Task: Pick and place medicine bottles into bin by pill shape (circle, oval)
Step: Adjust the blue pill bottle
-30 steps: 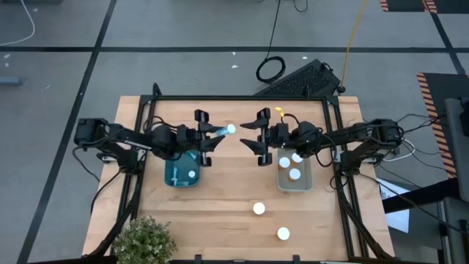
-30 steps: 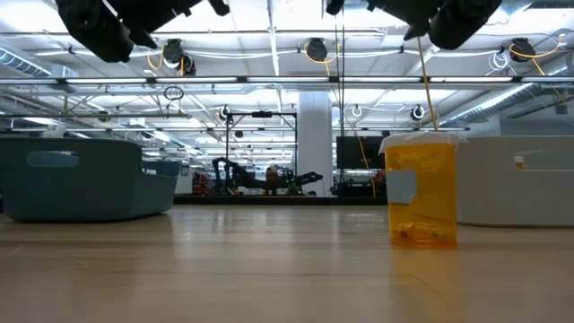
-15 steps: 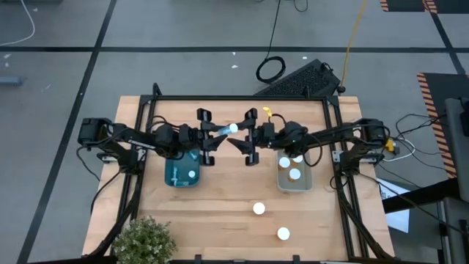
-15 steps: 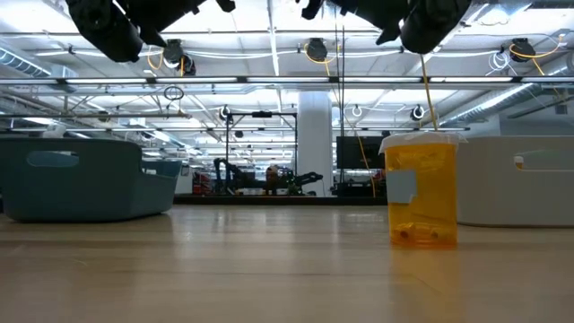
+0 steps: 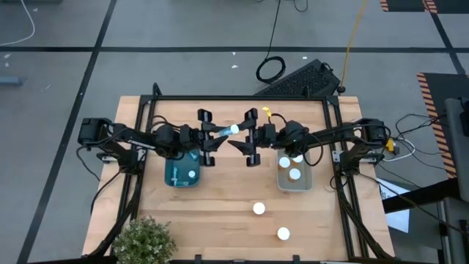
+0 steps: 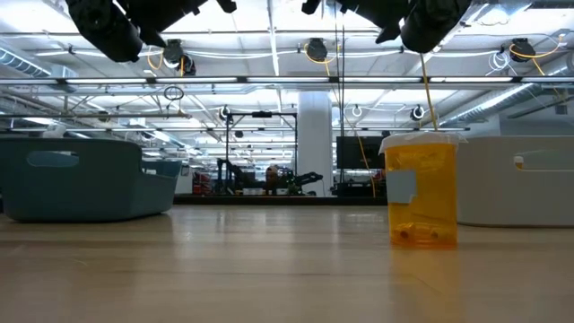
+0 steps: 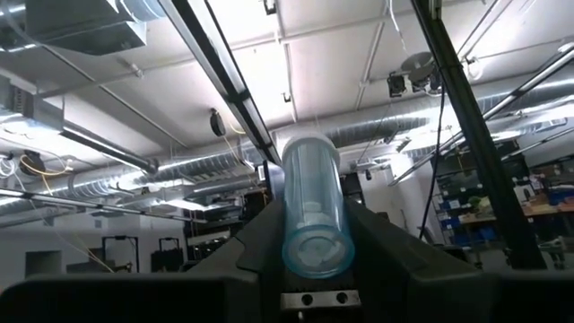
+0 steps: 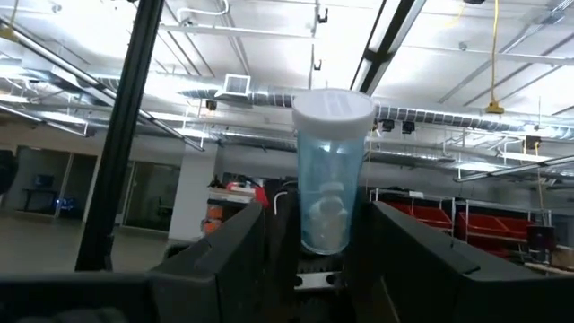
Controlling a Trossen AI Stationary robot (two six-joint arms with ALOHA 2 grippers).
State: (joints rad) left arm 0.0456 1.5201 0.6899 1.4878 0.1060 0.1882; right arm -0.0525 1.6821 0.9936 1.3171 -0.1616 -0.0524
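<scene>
Pale-blue, a clear medicine bottle (image 5: 224,130) with a white cap is held between the fingers of the left gripper (image 5: 209,136), raised above the table (image 5: 220,213) between the two bins. Opposite it, the right gripper (image 5: 250,137) is about half open, its fingers either side of the bottle.

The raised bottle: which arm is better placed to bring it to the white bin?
Probably right: the right tool, open, faces the bottle and is nearer that bin; the left tool holds it.
</scene>
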